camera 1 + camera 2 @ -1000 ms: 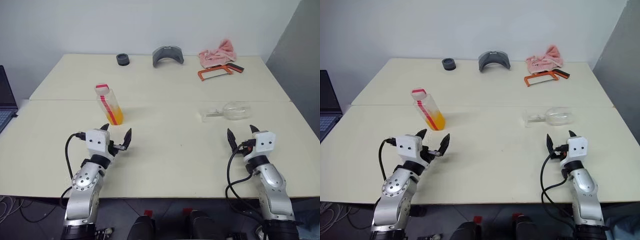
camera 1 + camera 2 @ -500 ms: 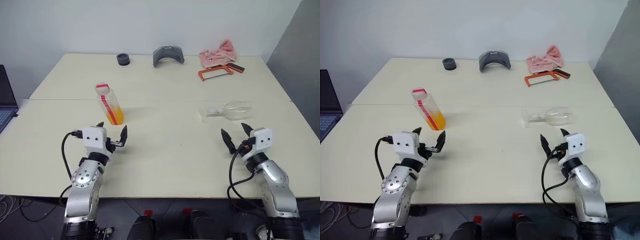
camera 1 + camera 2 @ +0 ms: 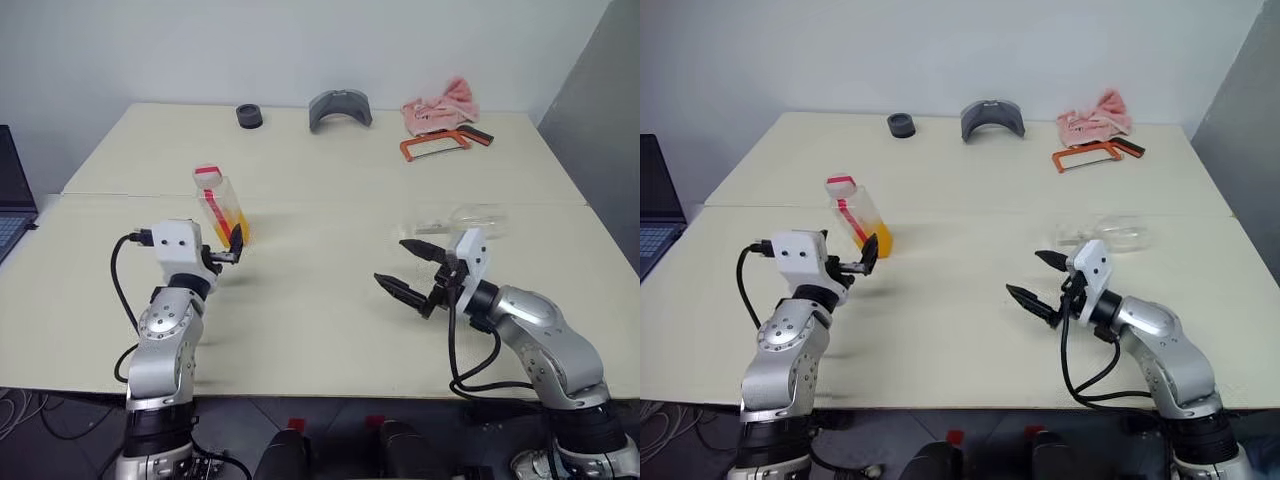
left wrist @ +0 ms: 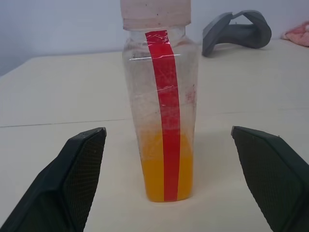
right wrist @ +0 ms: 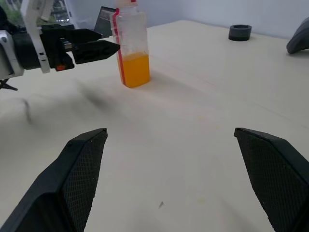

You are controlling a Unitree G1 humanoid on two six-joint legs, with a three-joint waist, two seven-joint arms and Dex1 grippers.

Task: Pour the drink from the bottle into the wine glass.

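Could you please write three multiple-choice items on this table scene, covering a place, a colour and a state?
1. Where is the small clear plastic bottle with the red strip?
A. just ahead of the left gripper
B. inside the right gripper
C. at the table's far edge

2. What colour is the drink?
A. green
B. orange
C. purple

3. How is the clear stemmed wine glass positioned?
A. upright
B. upside down
C. lying on its side

Answers: A, the left wrist view frames it between open fingers; B, orange fills the bottle's lower part; C, its bowl and stem lie along the cream table.
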